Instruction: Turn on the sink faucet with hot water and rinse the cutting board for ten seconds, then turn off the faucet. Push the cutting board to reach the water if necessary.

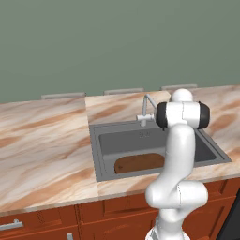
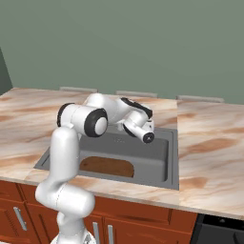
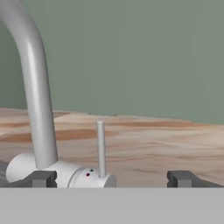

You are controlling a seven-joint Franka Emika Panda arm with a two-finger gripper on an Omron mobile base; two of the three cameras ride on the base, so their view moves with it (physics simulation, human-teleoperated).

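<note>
Gripper (image 3: 112, 178) is spread wide open with nothing in it, right up at the sink faucet (image 3: 37, 109), whose thin lever (image 3: 101, 148) stands upright between the fingertips. The cutting board (image 1: 139, 162) lies flat at the front of the sink (image 1: 96, 150), and in the left base view the arm's own elbow (image 1: 183, 115) hides part of the basin. Marbled counter (image 1: 42, 140) on both sides.

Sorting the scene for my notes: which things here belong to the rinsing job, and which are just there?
Job: faucet, its lever, board, sink, open claw.
Just there: counter, cabinets, wall.
</note>
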